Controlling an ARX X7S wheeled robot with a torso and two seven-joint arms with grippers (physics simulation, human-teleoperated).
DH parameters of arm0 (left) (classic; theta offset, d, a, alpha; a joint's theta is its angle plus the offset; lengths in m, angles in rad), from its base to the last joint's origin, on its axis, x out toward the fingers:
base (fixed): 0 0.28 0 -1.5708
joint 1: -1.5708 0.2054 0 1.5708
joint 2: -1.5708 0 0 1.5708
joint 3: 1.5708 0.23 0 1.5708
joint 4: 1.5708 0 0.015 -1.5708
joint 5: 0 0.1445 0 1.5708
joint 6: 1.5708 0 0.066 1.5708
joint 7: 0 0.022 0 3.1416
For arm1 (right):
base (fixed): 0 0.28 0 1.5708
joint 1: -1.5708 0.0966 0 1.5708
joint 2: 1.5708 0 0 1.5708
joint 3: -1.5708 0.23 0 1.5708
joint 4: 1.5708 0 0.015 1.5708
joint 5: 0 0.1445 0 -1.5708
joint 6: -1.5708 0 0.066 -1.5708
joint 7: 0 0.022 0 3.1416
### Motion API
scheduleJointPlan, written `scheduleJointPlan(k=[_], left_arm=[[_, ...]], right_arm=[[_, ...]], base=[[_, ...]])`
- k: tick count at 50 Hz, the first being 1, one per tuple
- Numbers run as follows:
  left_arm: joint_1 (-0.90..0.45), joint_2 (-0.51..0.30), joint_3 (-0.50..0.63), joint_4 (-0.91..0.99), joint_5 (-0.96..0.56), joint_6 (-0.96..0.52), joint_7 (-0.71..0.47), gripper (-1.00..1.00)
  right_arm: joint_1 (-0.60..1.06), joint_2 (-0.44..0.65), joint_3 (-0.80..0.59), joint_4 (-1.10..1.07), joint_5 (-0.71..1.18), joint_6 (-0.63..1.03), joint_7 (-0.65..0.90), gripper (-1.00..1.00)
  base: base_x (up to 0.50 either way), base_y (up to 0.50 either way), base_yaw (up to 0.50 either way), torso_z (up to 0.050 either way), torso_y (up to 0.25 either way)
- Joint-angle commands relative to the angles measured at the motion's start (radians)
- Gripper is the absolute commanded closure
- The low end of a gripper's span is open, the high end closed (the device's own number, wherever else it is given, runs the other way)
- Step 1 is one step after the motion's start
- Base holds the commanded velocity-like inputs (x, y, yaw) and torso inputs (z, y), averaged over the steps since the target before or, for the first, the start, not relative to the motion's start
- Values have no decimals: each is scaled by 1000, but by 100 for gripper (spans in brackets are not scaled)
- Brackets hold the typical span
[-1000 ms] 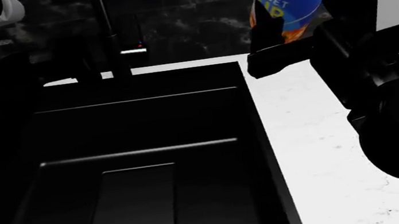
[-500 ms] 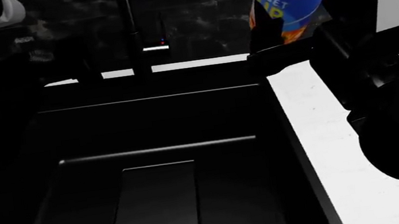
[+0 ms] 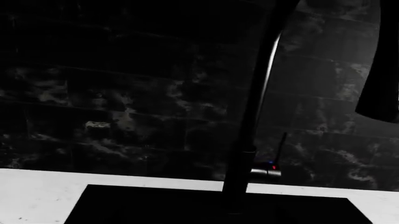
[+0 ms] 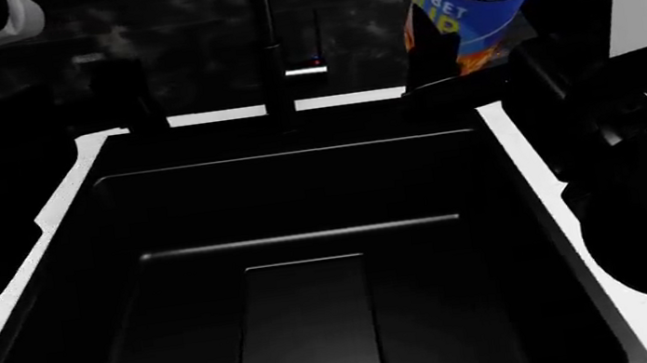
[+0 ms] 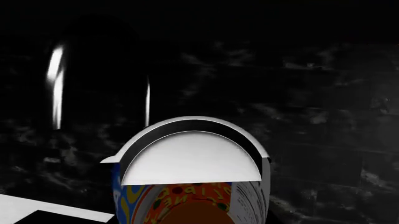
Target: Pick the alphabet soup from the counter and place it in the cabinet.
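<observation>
My left gripper shows only as a dark silhouette at the head view's upper left, so I cannot describe its jaws. My right gripper is a black silhouette, its fingers hard to separate from the dark wall, yet its jaws close around the small blue-labelled alphabet soup tin with yellow lettering and a pale silvery lid. I hold it tilted, raised well above the white marble-look counter, its lower part cut off in my right wrist view. Below, the black rectangular sink basin looks bare, beside a slim black faucet.
</observation>
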Motion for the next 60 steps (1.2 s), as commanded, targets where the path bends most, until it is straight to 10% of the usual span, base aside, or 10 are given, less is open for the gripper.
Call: scheduleJointPlan(k=[1, 60], left_arm=[[1, -4, 5, -1, -16, 7, -13, -100], [3, -25, 69, -21, -27, 97, 7, -100]], right_arm=[[1, 2, 6, -7, -26, -2, -13, 100], [528, -17, -183, 215, -279, -88, -261, 100]], base=[[0, 246, 0, 0, 0], [0, 26, 0, 0, 1]])
